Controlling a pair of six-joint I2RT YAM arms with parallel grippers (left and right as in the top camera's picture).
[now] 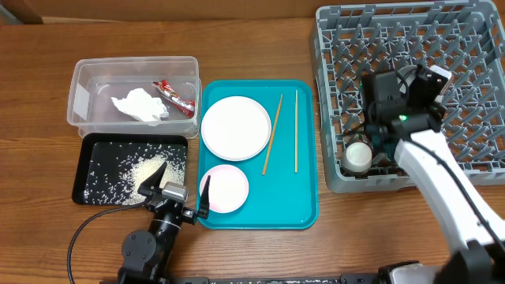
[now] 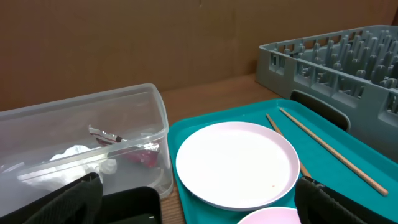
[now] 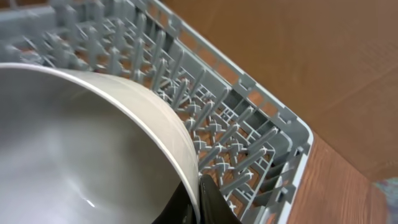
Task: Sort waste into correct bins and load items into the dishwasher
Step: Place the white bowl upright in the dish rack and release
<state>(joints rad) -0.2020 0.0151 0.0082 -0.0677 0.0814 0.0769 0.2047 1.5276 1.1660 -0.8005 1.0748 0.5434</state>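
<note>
My right gripper reaches into the grey dish rack and is shut on the rim of the whitish bowl; the right wrist view shows the fingers pinching the bowl. My left gripper is open and empty, raised between the black tray holding rice and the pink bowl. The white plate and two chopsticks lie on the teal tray. The clear tub holds the red wrapper and the tissue. The whitish bowl is in view.
The teal serving tray lies between the bins and the rack. The left wrist view shows the plate, the tub, a chopstick and the rack. A black cable loops by the left arm's base.
</note>
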